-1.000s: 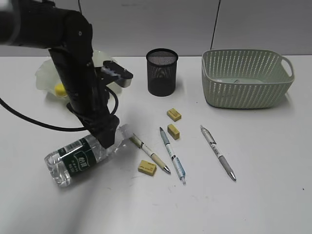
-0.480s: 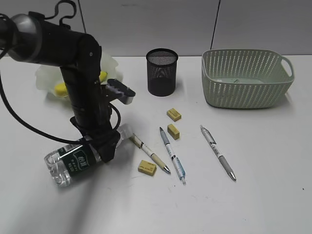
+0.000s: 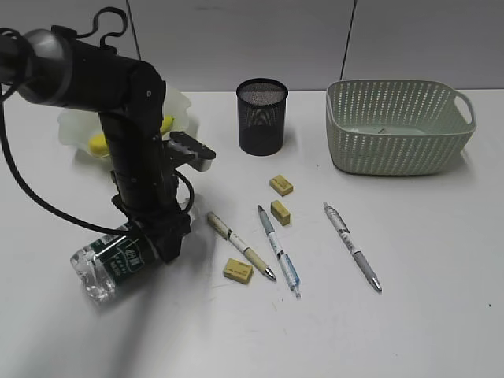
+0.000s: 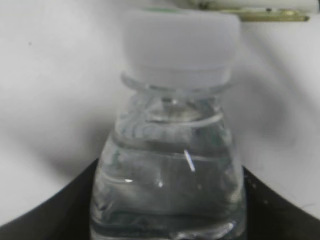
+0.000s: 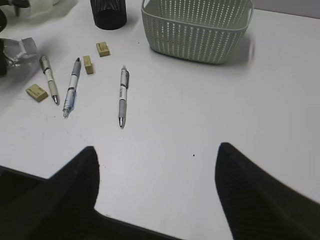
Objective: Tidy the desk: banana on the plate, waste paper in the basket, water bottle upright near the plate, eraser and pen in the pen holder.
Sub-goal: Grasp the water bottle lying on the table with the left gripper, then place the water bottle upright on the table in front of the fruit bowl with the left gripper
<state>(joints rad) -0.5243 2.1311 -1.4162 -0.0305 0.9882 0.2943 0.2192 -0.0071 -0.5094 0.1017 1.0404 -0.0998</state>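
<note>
One arm's end effector (image 3: 157, 236), seemingly closed, reaches down onto water bottle (image 3: 114, 264)

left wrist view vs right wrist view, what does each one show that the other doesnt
Only the left wrist view shows the water bottle close up, with its white cap and clear neck. Only the right wrist view shows the basket, the pen holder, three pens such as the middle one, three erasers such as the nearest, and the open right gripper. Both share the white desk.
</note>
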